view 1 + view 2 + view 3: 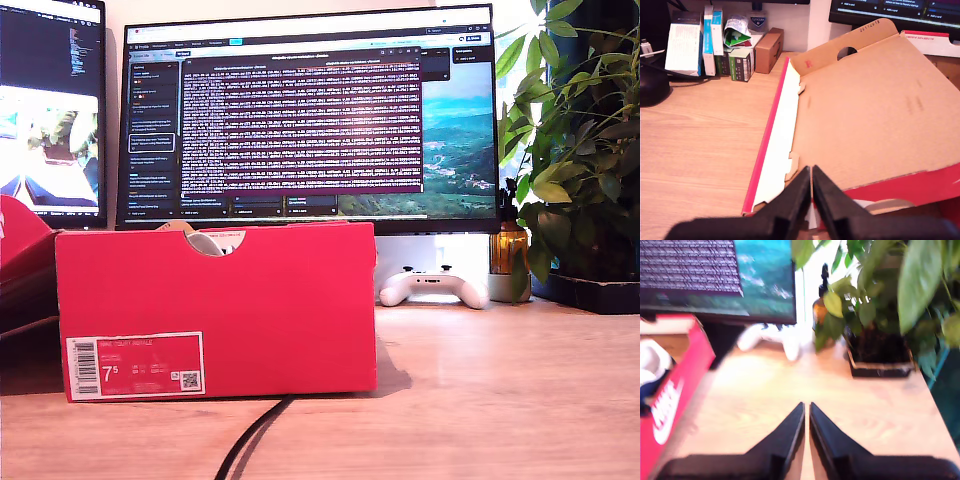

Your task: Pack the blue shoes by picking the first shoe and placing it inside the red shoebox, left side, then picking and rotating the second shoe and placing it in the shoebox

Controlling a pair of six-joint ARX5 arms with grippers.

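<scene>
The red shoebox (pixel 215 310) fills the exterior view's lower left, its white label (pixel 135 366) reading "7.5". A white shoe heel (pixel 207 242) peeks through the notch. In the first wrist view my first gripper (pixel 811 197), jaws pressed together, hangs over the open brown lid (pixel 875 110). My second gripper (pixel 807 432), jaws likewise closed, points past the box toward a white game controller (pixel 434 286).

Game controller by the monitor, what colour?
White; the game controller shows best in the exterior view.

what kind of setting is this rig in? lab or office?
Looks like a home or office desk, not a lab: wooden desk with two monitors, a white game controller and a potted plant, with the red shoebox in front.
</scene>
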